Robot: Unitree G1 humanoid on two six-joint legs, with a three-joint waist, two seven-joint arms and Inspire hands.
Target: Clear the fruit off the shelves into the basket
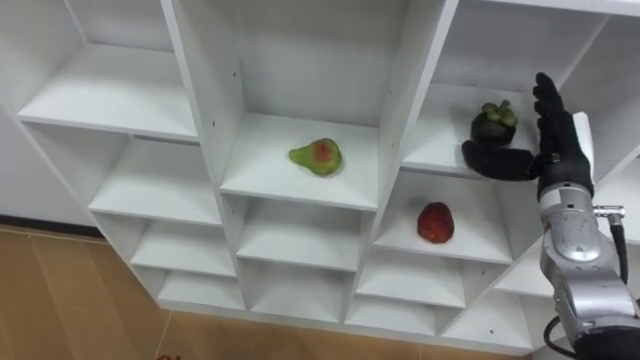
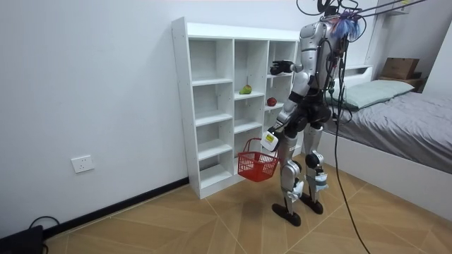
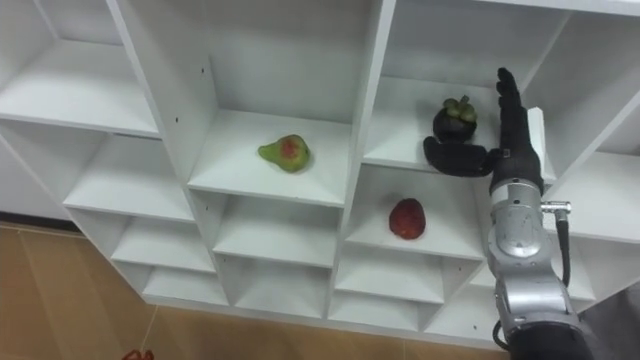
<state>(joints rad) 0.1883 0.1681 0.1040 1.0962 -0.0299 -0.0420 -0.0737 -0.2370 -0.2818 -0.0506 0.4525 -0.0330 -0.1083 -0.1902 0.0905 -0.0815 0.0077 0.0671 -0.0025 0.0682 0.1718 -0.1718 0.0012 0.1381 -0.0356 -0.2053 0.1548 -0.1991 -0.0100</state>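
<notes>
A home bedroom: bed [image 2: 402, 120] with pillow [image 2: 374, 90], white closet [image 2: 212, 106].

Bed [image 2: 417, 120] (grey cover); wall socket [image 2: 82, 164]

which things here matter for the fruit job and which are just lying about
Job: mangosteen, pear, red fruit, white closet, red basket in left hand, right hand by the mangosteen.
Lying about: bed, cardboard box, wall socket.
</notes>
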